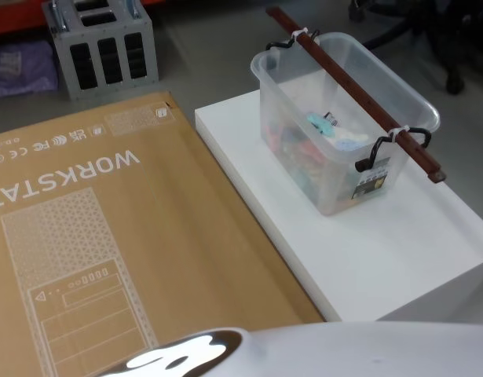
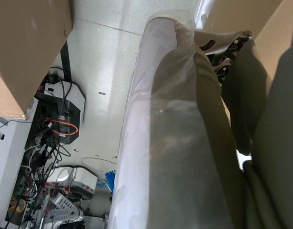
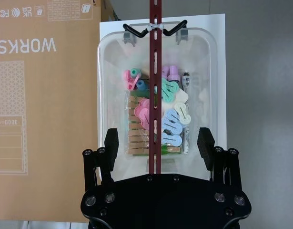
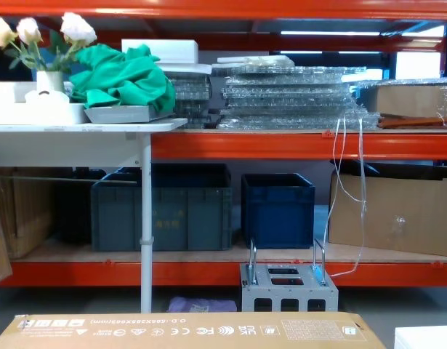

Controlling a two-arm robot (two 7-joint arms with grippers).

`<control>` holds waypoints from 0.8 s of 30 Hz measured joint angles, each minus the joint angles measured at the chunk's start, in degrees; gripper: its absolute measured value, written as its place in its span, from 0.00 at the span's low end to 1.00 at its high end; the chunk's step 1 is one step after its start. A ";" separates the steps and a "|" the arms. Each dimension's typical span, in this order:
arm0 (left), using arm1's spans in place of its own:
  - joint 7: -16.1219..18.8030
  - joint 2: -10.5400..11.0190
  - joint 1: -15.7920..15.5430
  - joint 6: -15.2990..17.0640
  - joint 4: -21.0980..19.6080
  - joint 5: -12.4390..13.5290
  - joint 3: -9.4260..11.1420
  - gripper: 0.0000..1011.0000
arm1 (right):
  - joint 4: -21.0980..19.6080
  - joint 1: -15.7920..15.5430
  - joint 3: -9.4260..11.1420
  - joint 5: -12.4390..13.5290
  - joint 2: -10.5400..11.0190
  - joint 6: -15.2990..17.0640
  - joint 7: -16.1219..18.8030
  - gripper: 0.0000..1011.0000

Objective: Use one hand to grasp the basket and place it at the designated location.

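The basket [image 1: 335, 126] is sitting on the white surface [image 1: 398, 251], toward its far right part, with a big flat cardboard box [image 1: 107, 236] lying just beside the surface on the left. It is a thin-walled, see-through tub, so I am guessing it is light even loaded, a bit flexible at the rim and slick on the sides. The place to take it is the long reddish-brown bar [image 1: 359, 98] running lengthwise over the opening, tied by white fastenings to black clips at both ends (those ties look like the weak link if the lift is jerky). Gripping near the middle should be keeping the tub level.

Inside, seen from the right wrist, colourful clothes pegs [image 3: 158, 112] are lying loose: pink, green, blue, purple, over what looks like a row of wooden ones.

The right gripper [image 3: 158, 148] is hanging directly above the basket with its two fingers spread wide on either side of the bar, holding nothing. The left arm is staying out of it, and I cannot tell how its gripper stands
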 joint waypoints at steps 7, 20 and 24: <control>0.00 0.00 0.00 0.00 0.00 0.00 0.00 0.00 | 0.00 0.00 0.00 0.00 0.00 0.00 0.00 0.99; 0.00 0.00 0.00 0.00 0.00 0.00 -0.01 0.00 | 0.00 0.00 0.00 0.00 0.00 0.00 0.00 0.99; 0.00 0.00 0.00 0.00 0.00 0.00 0.00 0.00 | 0.00 0.00 0.00 0.00 0.00 0.00 0.00 0.99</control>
